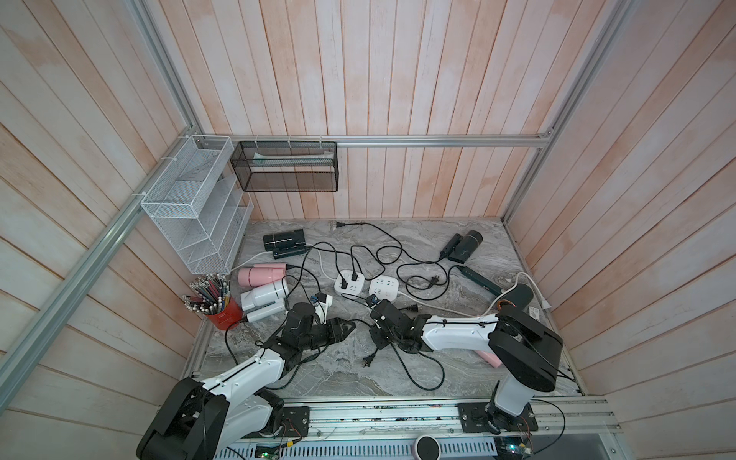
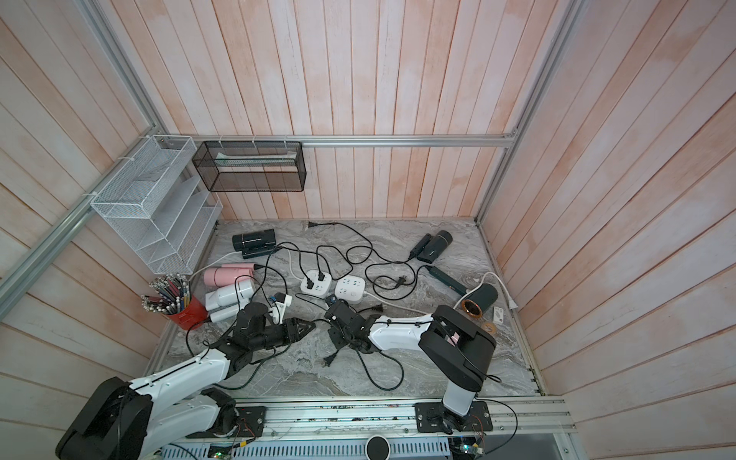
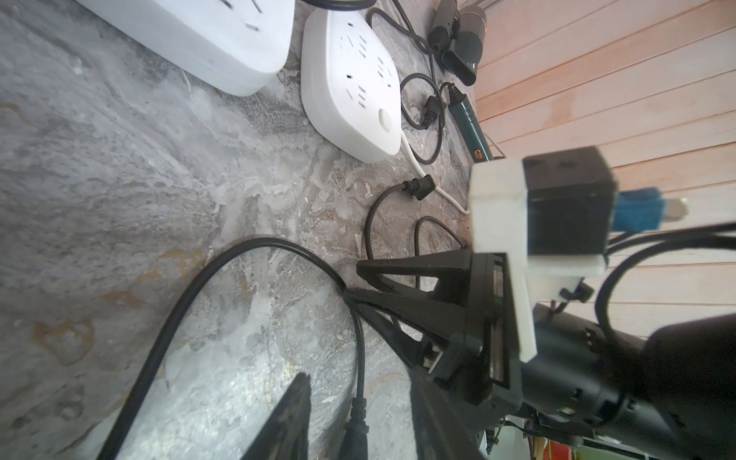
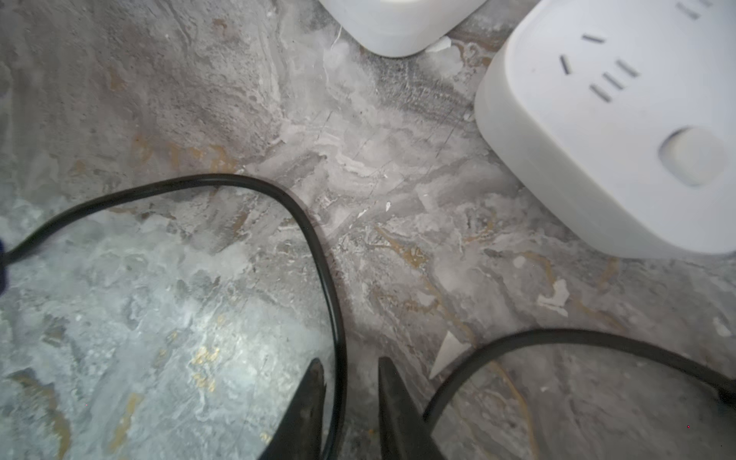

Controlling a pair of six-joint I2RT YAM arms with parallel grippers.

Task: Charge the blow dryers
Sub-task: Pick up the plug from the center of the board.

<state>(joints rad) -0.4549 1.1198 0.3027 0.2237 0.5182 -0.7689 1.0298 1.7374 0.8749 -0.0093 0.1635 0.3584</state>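
**Right gripper** (image 4: 349, 360): black fingers a little apart, low over the tabletop. A thin black cord (image 4: 310, 239) runs between the fingertips. It lies against one and clear of the other, so it is not pinched.

**Left gripper** (image 3: 358, 378): fingers partway apart with a black plug (image 3: 354, 422) between them. Whether they press on it cannot be told. This plug's cord leads to the right gripper's tips, and the two grippers sit close together, tip toward tip.

**Power strips**: two white square units side by side, just beyond the right gripper. The empty white strip (image 1: 384, 288) has no plugs in its sockets. The loaded white strip (image 1: 349, 282) carries black plugs.

**Blow dryers**: six, all lying on the grey marble-pattern tabletop (image 1: 318, 378).
- The pink cylinder dryer (image 1: 261, 275) and the pale grey dryer (image 1: 265, 296) lie beside each other at the left edge.
- The glossy black dryer (image 1: 283, 241) is at the back left, handle folded.
- The dark folded dryer (image 1: 464, 246) is at the back right.
- The dark green dryer (image 2: 482, 298), with a copper-rimmed nozzle, is at the right edge.
- The second pink dryer (image 1: 492, 359) is mostly hidden under the right arm.

**Loose items**: a loose black plug (image 1: 368, 360) lies on the table in front of the right gripper. Black cords tangle across the middle.

**Fixtures**:
- A red cup of pencils (image 1: 225, 316) stands at the left edge.
- A white wire-mesh rack (image 1: 191, 211) hangs on the left wall.
- A black mesh basket (image 1: 284, 167) hangs on the back wall.
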